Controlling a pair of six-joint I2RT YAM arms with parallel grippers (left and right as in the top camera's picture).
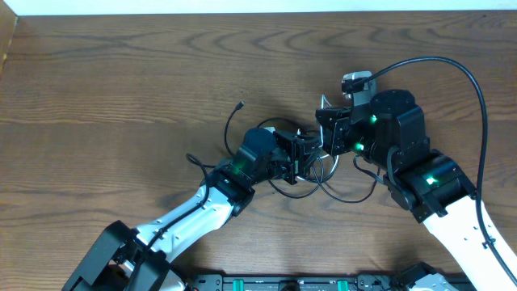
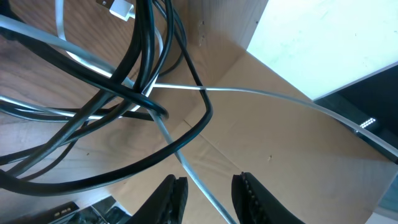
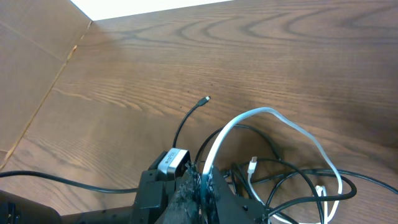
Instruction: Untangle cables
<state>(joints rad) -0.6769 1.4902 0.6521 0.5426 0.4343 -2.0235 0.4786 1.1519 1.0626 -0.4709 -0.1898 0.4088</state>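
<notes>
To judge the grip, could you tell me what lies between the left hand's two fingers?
The white cable runs between the left hand's fingers, unpinched, as the left wrist view shows.

Everything sits on a dark brown table with big swirly wood grain, under soft, even light. The left side is boxed in by a plain cardboard panel standing upright, with a crease or two across it. Past the far edge there's a bright white strip; can't tell if it's wall or floor. Beyond the cardboard there's something dark with a tiny row of bright dots.
</notes>
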